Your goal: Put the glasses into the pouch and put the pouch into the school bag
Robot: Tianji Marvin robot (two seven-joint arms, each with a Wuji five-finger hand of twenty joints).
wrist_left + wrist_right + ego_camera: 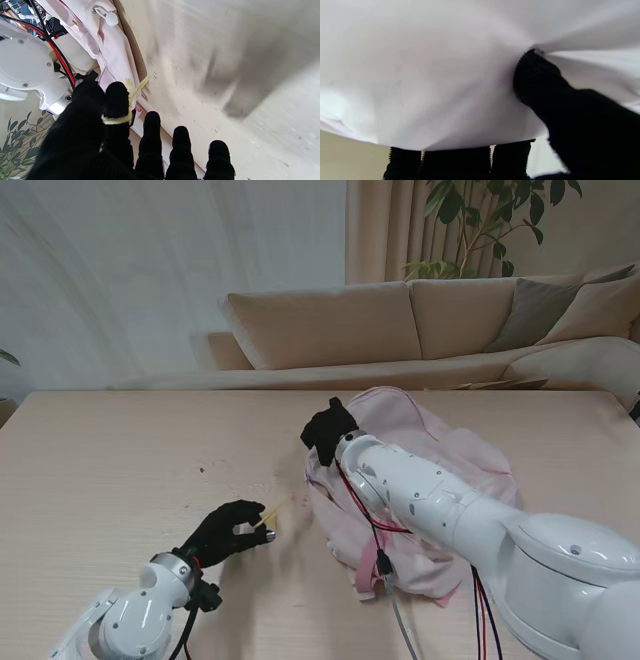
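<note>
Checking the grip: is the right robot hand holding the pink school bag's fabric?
Yes, the right robot hand pinches the school bag fabric between thumb and fingers.

Pale wooden table (120,470), small dark specks on surface, pink school bag (440,470) lying crumpled right of centre

Pink school bag (420,75) fabric fills the right wrist view, hiding glasses and pouch.
</note>
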